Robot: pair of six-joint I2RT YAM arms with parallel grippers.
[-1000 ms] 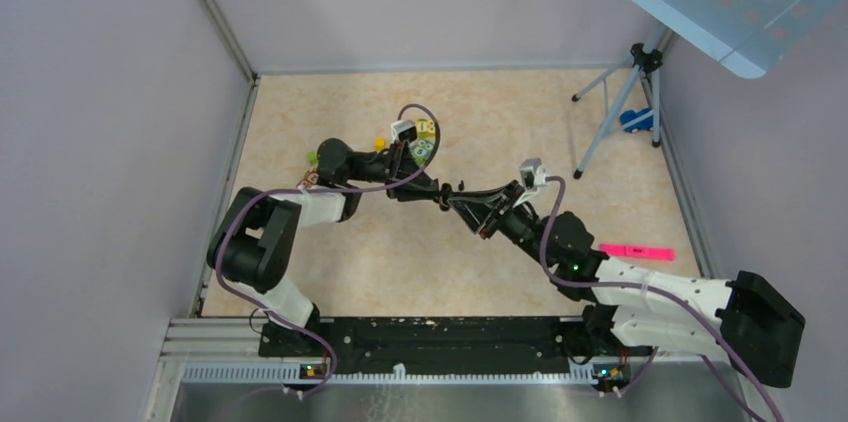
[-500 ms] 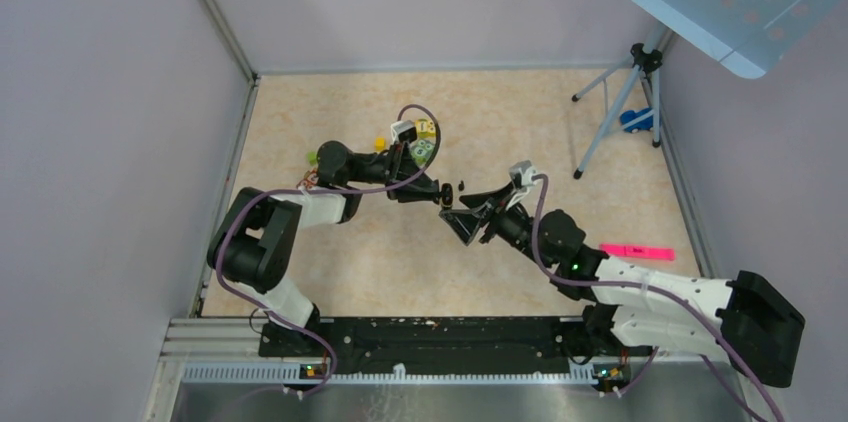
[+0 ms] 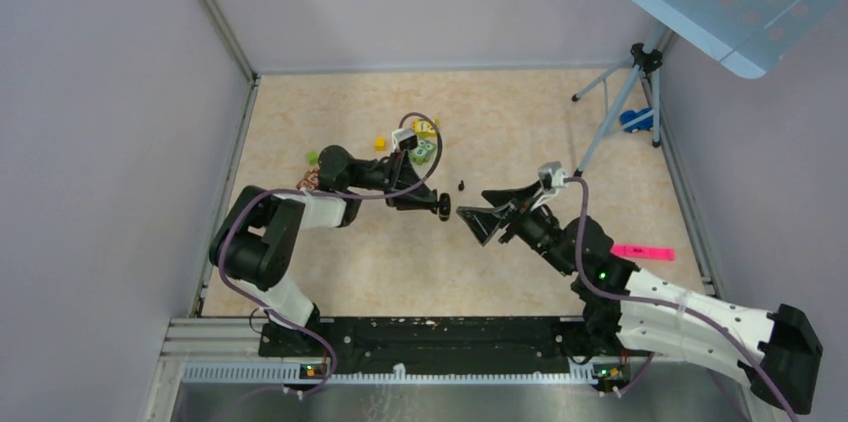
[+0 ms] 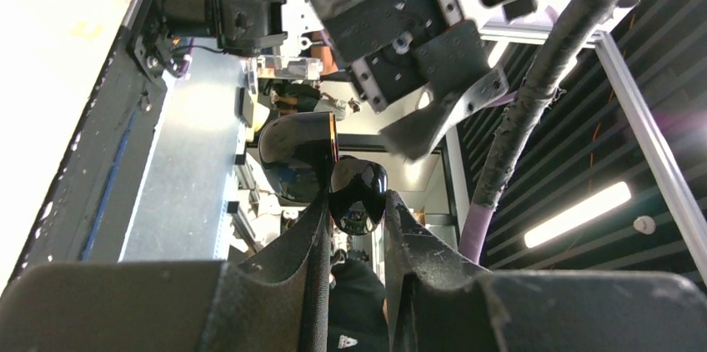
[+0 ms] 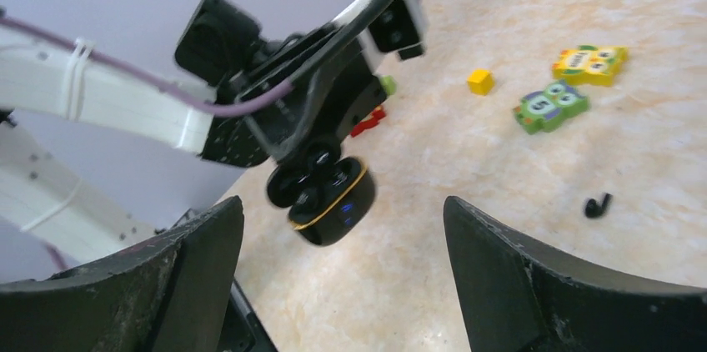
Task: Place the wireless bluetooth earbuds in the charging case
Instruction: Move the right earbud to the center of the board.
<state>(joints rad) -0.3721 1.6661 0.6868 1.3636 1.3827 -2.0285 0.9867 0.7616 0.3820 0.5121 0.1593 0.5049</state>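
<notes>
Top view: left gripper (image 3: pixel 438 204) sits just left of frame centre, and right gripper (image 3: pixel 480 214) faces it from the right. The two are close but apart.

Left gripper: jaws nearly closed, clamped on the charging case (image 5: pixel 327 200). In the left wrist view both fingers (image 4: pixel 293 262) press the glossy black body from either side at lower centre. The lid is hinged open, up and to the left. In the right wrist view the case hangs clear of the table (image 3: pixel 520 112) at centre frame, open, with a gold rim line and a small blue light on its side. The cavities are dark, and I cannot tell whether an earbud sits inside.

Right gripper: jaws spread wide, nothing between them. Its fingers (image 5: pixel 534 285) fill the lower left and lower right corners of the right wrist view, framing the case without touching it.

One earbud (image 5: pixel 597 204) lies loose on the table at right of the right wrist view. In the top view it is just above the gap between the two grippers.

Elsewhere on the table:
- yellow cube (image 5: pixel 479 81), green owl block (image 5: pixel 550 108) and yellow owl block (image 5: pixel 590 62), all upper right of the right wrist view
- pink strip (image 3: pixel 643 252), right of centre in the top view
- tripod (image 3: pixel 625 92), upper right in the top view
</notes>
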